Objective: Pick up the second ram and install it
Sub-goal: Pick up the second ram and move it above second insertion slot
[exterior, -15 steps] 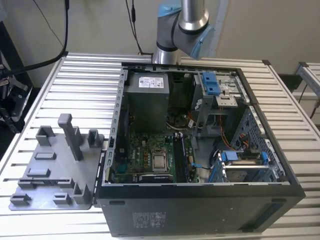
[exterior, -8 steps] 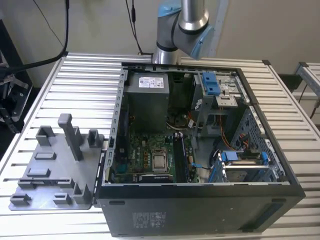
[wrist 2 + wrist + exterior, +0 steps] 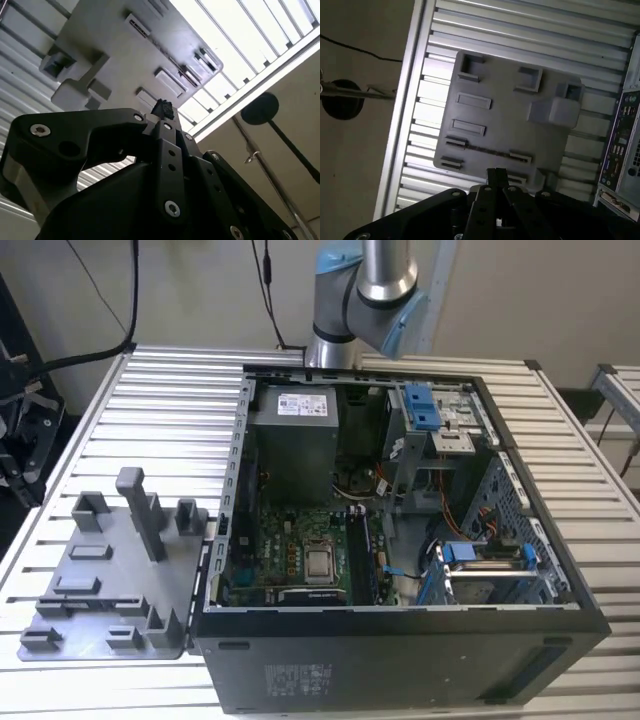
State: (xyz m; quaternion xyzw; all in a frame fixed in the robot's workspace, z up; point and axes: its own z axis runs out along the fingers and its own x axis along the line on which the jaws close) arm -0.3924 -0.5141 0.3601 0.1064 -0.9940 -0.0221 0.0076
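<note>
Two fingers (image 3: 491, 179) (tips together) above edge of grey tray (image 3: 510, 131)

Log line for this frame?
gripper: shut | position: above grey tray, not touching | scene: tray beside open PC case on slatted table

High exterior view of worktop (image 3: 170, 400), grey tray (image 3: 105, 590) at eight o'clock; both wrist views close above it.

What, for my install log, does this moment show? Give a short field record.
gripper: jaws shut, nothing seen held, over tray
tray: on table, at the exterior view's left of case
ram: thin dark strip, apparently on edge in tray
case: open, board showing
</note>
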